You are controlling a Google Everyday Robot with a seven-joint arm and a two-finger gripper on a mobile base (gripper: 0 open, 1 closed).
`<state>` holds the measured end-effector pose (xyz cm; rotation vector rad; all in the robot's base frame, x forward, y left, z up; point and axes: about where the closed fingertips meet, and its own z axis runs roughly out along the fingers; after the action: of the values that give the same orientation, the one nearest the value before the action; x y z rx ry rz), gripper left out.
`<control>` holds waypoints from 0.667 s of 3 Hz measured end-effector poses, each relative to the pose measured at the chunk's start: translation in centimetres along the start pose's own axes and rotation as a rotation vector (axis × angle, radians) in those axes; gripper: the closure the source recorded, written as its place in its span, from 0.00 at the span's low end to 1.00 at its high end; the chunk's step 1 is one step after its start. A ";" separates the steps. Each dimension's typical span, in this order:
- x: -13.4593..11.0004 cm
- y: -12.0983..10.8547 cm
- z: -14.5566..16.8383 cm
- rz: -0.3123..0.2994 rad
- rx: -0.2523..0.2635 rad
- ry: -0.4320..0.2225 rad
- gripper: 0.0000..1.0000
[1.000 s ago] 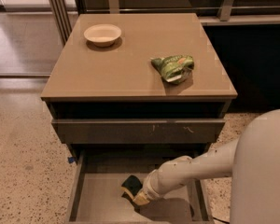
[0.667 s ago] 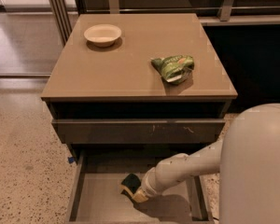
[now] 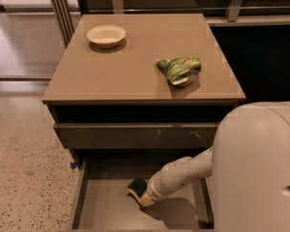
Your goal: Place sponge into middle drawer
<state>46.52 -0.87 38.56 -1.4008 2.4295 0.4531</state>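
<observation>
While the robot's rounded white body (image 3: pixel 261 168) has spread further in from 4 o'clock than a second ago, the gripper (image 3: pixel 144 196) stays low in the open grey-brown middle drawer (image 3: pixel 104 210), against the tilted yellow-and-dark-green foam sponge (image 3: pixel 135 186) at 6 o'clock; whether it grips, I cannot tell. On the tan cabinet top (image 3: pixel 135 62), a cream round bowl (image 3: pixel 106 35) sits at 11 o'clock and a crumpled green-and-white snack bag (image 3: pixel 180 70) at 1
</observation>
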 end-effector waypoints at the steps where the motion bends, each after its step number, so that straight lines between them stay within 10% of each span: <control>1: 0.7 -0.5 0.9 0.027 0.004 -0.005 1.00; 2: 1.5 -1.1 1.7 0.050 0.010 -0.003 1.00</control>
<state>46.90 -1.84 36.24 -1.3364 2.4654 0.4537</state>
